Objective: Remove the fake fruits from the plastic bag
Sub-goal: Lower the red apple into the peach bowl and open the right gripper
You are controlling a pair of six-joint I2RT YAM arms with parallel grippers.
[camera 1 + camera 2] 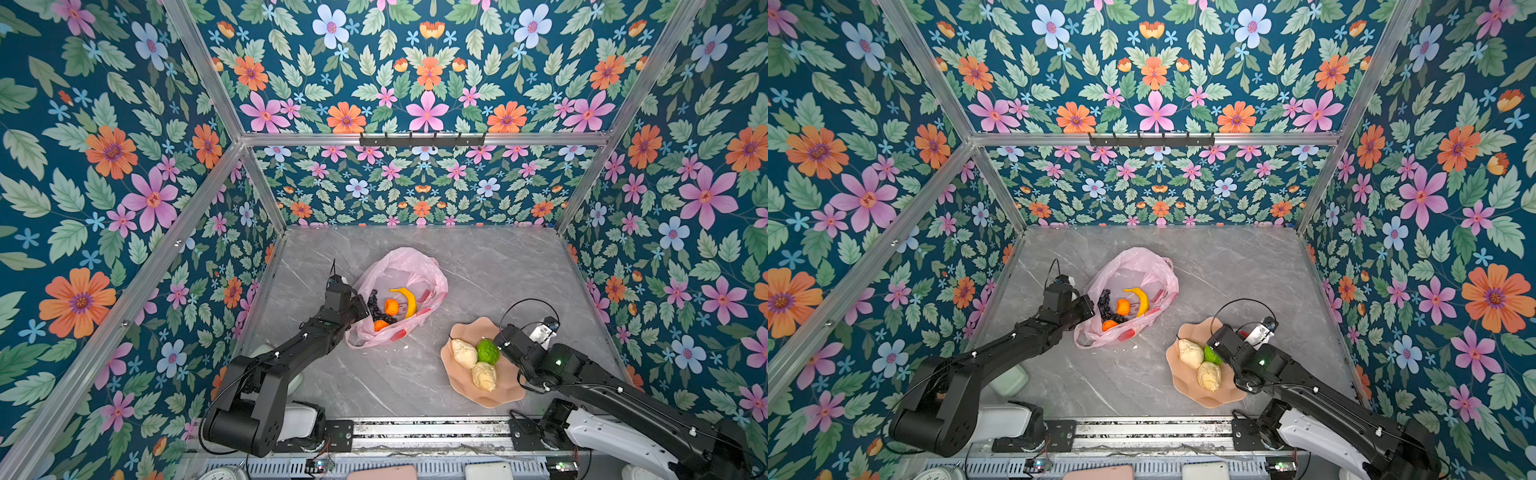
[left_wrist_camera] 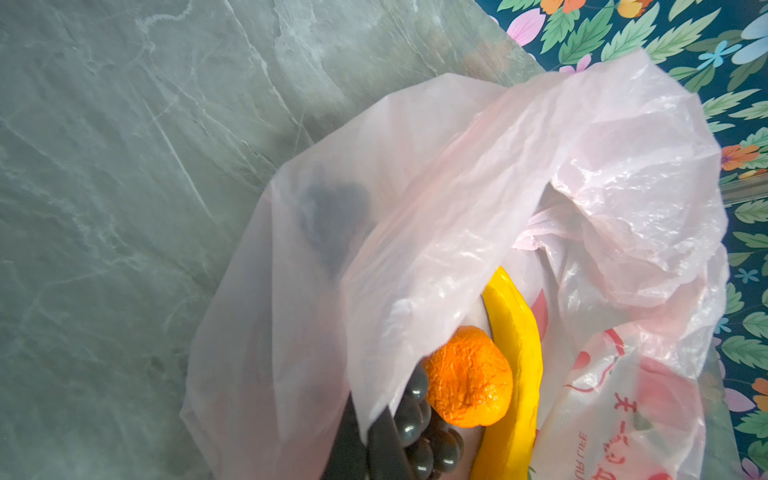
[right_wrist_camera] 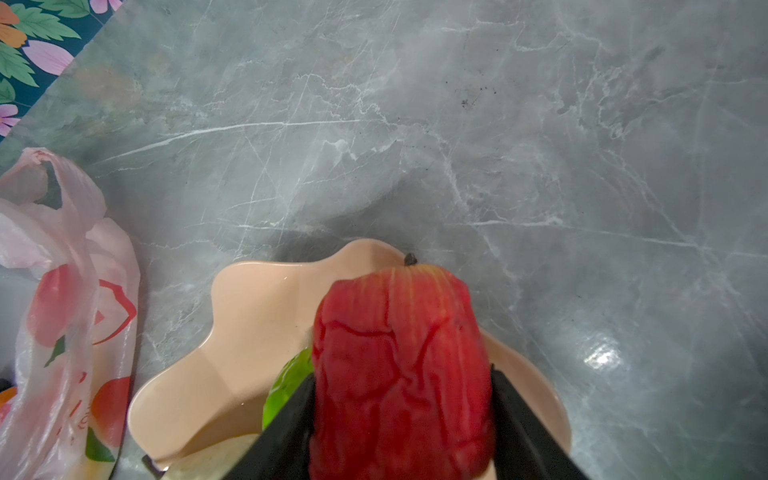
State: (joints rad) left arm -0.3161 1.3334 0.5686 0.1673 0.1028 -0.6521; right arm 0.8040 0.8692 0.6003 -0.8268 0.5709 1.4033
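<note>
Three toy fruits [image 1: 487, 351] lay on the peach scalloped plate [image 1: 503, 397]. The right pincer [image 3: 401, 374] clasped a bumpy red fruit [image 3: 399, 324] over it. The left pincer [image 2: 368, 440], closed, pinched the thin pink plastic bag [image 1: 409, 266], which held a yellow banana [image 1: 407, 300], purple grapes [image 1: 376, 309] and two oranges [image 1: 391, 306].

A pink plastic bag [image 2: 457, 187] lies crumpled on a grey table [image 2: 124, 166]. Its mouth gapes open. Inside lies a yellow banana [image 2: 515, 353]. A wrinkly orange [image 2: 469, 382] sits right against it. Shiny dark grapes [image 2: 428, 444] touch the orange on its other side. The left gripper [image 2: 368, 415] pinches the thin edge of the bag between its two black fingers [image 2: 386, 449]. Red pictures [image 2: 660, 395] are printed on the bag. A flowery wall [image 2: 739, 104] stands behind it.
</note>
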